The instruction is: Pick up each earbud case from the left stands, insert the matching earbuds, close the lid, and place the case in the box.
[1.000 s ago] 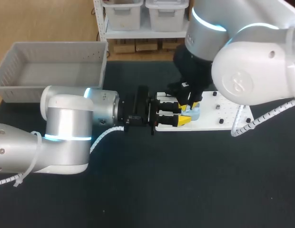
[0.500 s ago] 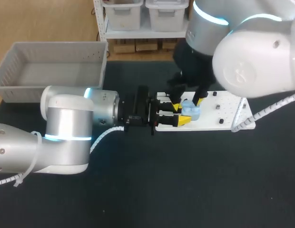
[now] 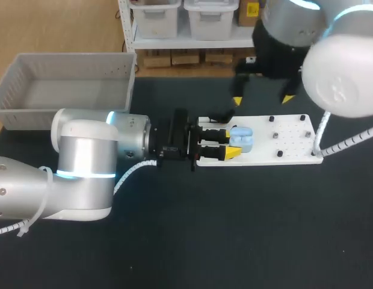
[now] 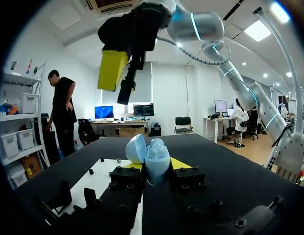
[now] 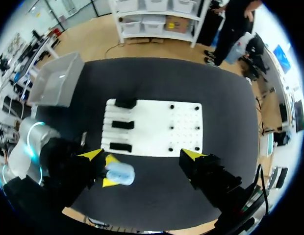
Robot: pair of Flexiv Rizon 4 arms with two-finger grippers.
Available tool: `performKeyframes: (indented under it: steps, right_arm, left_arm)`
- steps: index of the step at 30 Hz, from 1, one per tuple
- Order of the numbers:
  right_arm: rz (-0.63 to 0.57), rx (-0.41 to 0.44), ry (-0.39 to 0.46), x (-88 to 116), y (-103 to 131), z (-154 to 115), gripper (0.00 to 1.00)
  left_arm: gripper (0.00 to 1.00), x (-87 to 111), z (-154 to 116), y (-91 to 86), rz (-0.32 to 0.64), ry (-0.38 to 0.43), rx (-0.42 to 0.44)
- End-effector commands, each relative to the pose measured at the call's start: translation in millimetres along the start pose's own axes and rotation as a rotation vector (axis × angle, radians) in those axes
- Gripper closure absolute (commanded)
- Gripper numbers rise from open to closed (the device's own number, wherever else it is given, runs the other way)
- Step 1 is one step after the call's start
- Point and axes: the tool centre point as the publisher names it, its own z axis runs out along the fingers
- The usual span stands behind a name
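Note:
A light-blue earbud case (image 3: 242,139) stands over the left end of the white board (image 3: 277,141), with my left gripper (image 3: 229,144) shut on it from both sides. In the left wrist view the case (image 4: 153,155) sits upright between the yellow tips, and its lid (image 4: 136,148) looks tilted open. My right gripper (image 3: 263,99) hangs open well above and behind the board, holding nothing. From the right wrist view the case (image 5: 120,173) lies far below the wide-spread right gripper (image 5: 143,155), near one of its fingertips (image 5: 92,155).
A grey basket (image 3: 18,90) stands at the back left. The white board (image 5: 157,128) carries black stands (image 5: 123,125) along its left side and small pegs on the right. Dark table mat lies in front of the board.
My right gripper has opened wide, let go of an earbud in the case, and risen up and back to the right. The left gripper has kept still with the case.

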Motion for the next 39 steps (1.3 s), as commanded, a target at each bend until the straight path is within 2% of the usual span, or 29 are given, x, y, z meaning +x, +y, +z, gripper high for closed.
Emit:
performKeyframes:
  steps: [1,8,18,33,39]
  right_arm:
    - [0.164,0.133,-0.136,-6.6,-10.0,21.4,0.00]
    - [0.185,0.159,-0.081,-10.0,-25.2,43.3,0.00]
    - [0.151,0.141,-0.005,9.5,-22.8,59.8,0.00]
    - [0.063,0.073,0.077,46.5,-7.0,46.2,0.00]
    - [0.059,0.052,0.020,43.2,-4.5,30.8,0.00]
  left_arm:
    - [1.00,0.9,0.0,-1.6,0.004,-0.003,-0.007]
    - [1.00,0.9,0.0,-1.6,0.004,-0.003,-0.007]
    - [1.00,0.9,0.0,-1.6,0.004,-0.003,-0.007]
    - [1.00,0.9,0.0,-1.6,0.004,-0.003,-0.007]
    - [1.00,0.9,0.0,-1.6,0.004,-0.003,-0.007]
